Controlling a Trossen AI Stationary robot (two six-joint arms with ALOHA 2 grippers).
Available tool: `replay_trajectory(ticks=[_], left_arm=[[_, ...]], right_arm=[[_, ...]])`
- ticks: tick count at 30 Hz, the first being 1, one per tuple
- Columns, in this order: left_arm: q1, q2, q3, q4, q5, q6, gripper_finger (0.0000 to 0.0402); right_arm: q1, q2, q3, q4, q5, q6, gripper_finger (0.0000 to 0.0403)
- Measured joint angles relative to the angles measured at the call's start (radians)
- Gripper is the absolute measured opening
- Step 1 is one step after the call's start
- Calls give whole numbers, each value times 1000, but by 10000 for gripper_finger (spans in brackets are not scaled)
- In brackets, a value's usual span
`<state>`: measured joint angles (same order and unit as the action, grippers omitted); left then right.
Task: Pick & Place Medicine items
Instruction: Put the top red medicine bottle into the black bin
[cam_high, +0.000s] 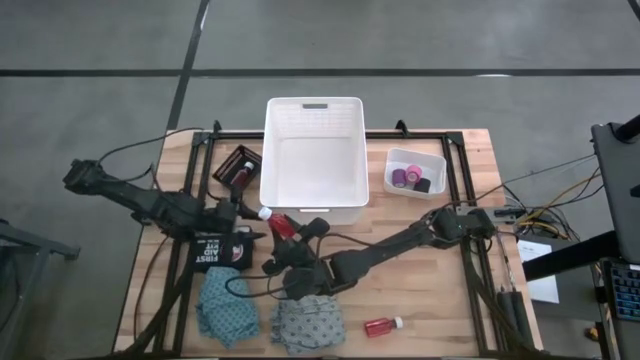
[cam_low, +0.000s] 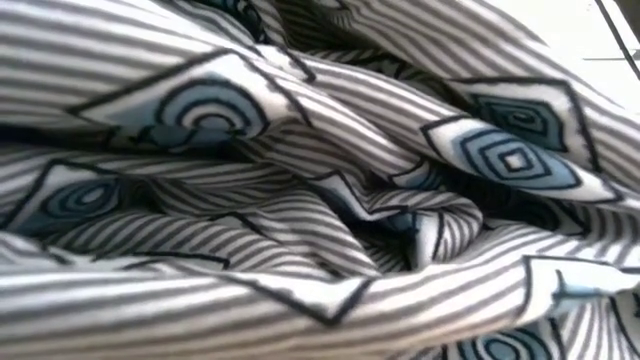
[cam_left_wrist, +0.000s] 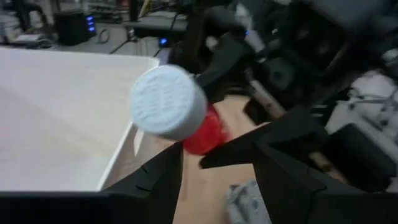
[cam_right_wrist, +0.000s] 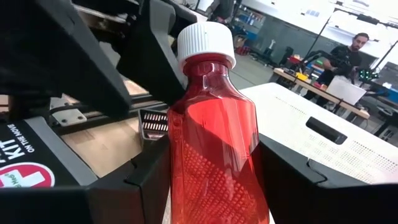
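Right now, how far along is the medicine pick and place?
Done: one red bottle sits in the black tray; rolls sit in the small white bin. In hand: the right gripper holds a red bottle near the big white basket, left gripper close by. Left: the red bottle on the table, teal cloth, grey cloth.

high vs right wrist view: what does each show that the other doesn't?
Only the high view: the teal cloth, grey cloth, a loose red bottle on the table and the small tub of rolls. Only the right wrist view: a person at a desk in the room behind. Both: the right gripper shut on the held red bottle, the white bin and the first aid kit.
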<state>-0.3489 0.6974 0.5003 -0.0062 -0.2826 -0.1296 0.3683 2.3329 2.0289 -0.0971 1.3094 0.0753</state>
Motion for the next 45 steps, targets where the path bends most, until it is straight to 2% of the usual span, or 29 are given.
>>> replay_trajectory(ticks=[7,17,25,30,37,45], left_arm=[[0,-21,0,18,14,2,195],[58,20,0,66,20,17,195],[61,26,0,17,18,17,195],[61,25,0,24,21,17,195],[59,25,0,42,33,21,195],[60,26,0,95,32,29,195]], right_arm=[[0,-1,0,3,2,3,203],[-4,-1,0,4,25,5,203],[11,0,0,4,92,-35,203],[10,0,0,3,74,-35,203],[6,0,2,6,-44,-25,203],[1,0,1,8,-72,-23,203]])
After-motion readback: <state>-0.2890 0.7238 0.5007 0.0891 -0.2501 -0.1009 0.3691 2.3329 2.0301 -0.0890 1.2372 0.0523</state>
